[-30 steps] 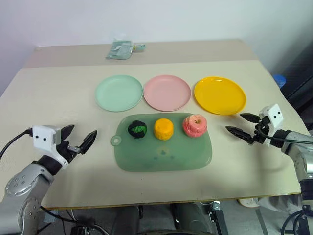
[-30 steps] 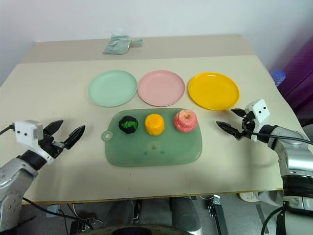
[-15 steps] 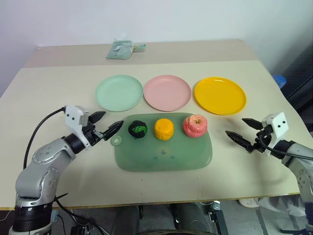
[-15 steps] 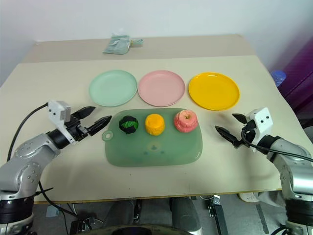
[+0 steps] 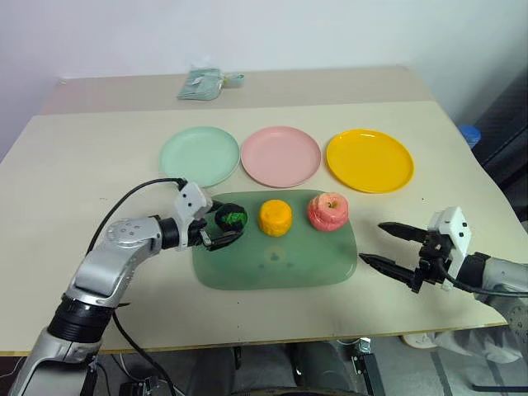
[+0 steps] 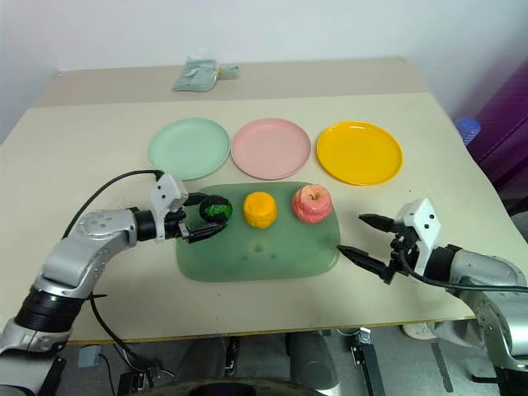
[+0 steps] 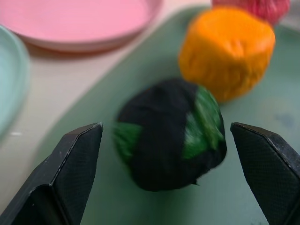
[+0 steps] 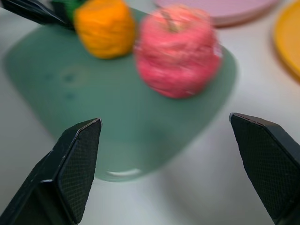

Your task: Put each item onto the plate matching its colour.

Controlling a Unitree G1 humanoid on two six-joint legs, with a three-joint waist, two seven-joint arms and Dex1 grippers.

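We straddle the dark green-black toy ball (image 7: 171, 133) with our open left end effector (image 5: 216, 229); next, close, lift to the round mint green plastic plate (image 5: 199, 156).

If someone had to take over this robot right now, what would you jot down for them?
Left gripper: fingers open on either side of the dark green-black ball, not closed on it.
Right gripper: open, holding nothing, over the table right of the green tray.
Ball, orange puck and pink apple all sit on the tray.
Mint plate, pink plate and yellow plate hold nothing.
Done: nothing. Left: all three items.
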